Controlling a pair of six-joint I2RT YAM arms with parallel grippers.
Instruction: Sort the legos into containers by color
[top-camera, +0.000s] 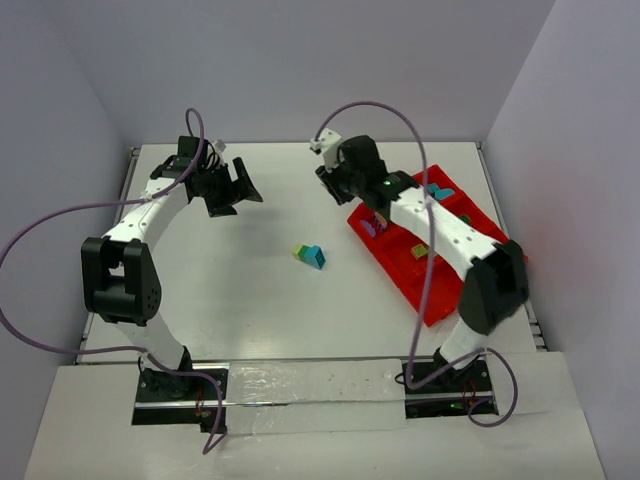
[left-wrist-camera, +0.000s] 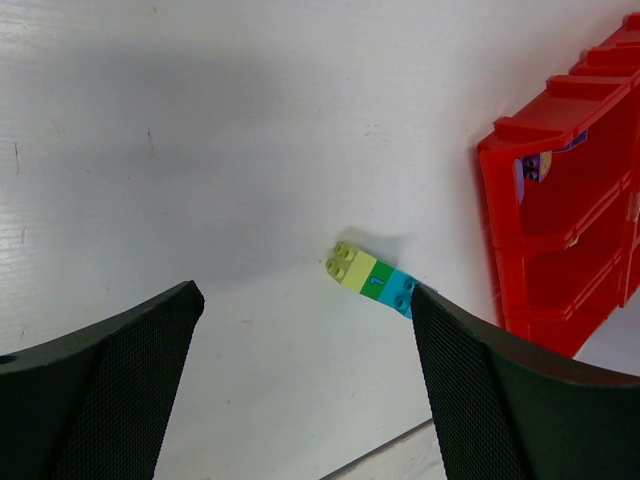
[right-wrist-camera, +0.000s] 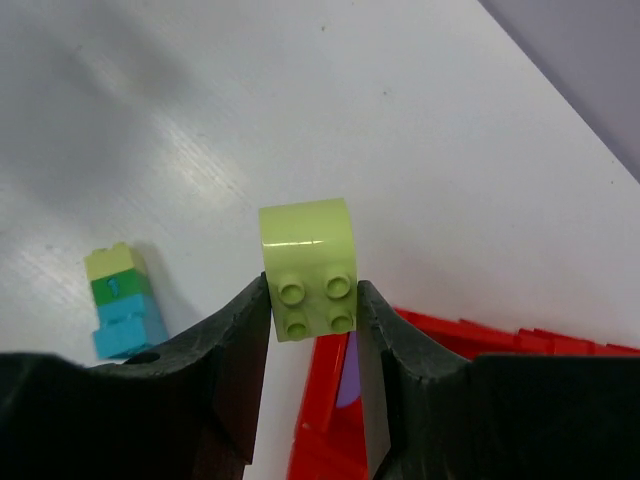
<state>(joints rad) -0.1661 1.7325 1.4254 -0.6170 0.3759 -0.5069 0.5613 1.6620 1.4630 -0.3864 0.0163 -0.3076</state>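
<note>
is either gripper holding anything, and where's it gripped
Right gripper pinches a pale yellow brick by the sides of its studded end. Left gripper holds nothing.

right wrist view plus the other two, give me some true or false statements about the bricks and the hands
1. The right hand is shut on a pale yellow brick. True.
2. The left hand holds the three-brick stack. False: it is open, and the stack lies on the table.
3. The stack's middle brick is green. True.
4. The red tray holds no bricks. False: a purple brick sits in one compartment.
</note>
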